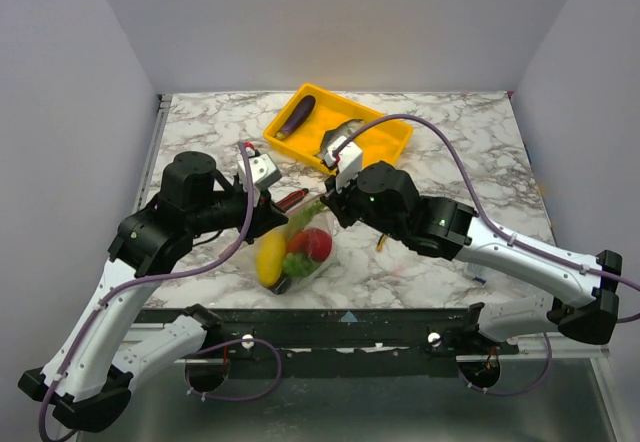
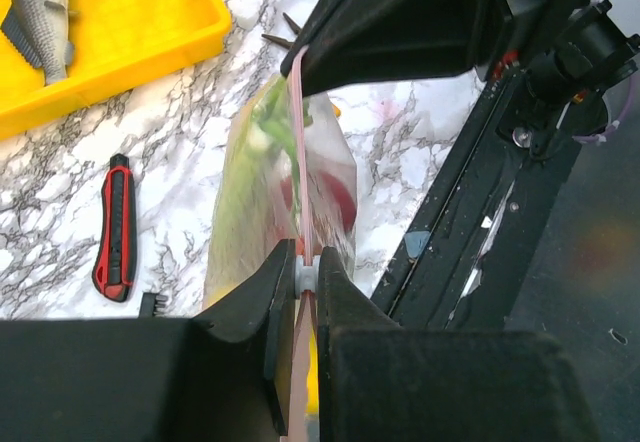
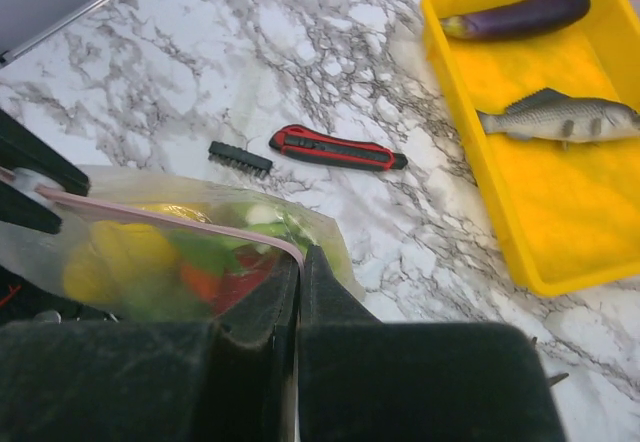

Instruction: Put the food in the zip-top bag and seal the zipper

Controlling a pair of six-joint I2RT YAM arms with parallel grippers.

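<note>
Running left–right — zipper (image 3: 170,220) uppermost.

No text, label, brand, number or sign can be read in any view.
The yellow tray (image 3: 560,212) at the back, the red-and-black knife (image 3: 335,149) on the marble and the clear zip-top bag (image 2: 250,192) show only plain colour, with no legible print.

tray (image 3: 560,212): yellow | table (image 3: 330,52): grey-veined white marble | eggplant (image 3: 515,14): purple | fish (image 3: 560,119): grey
</note>
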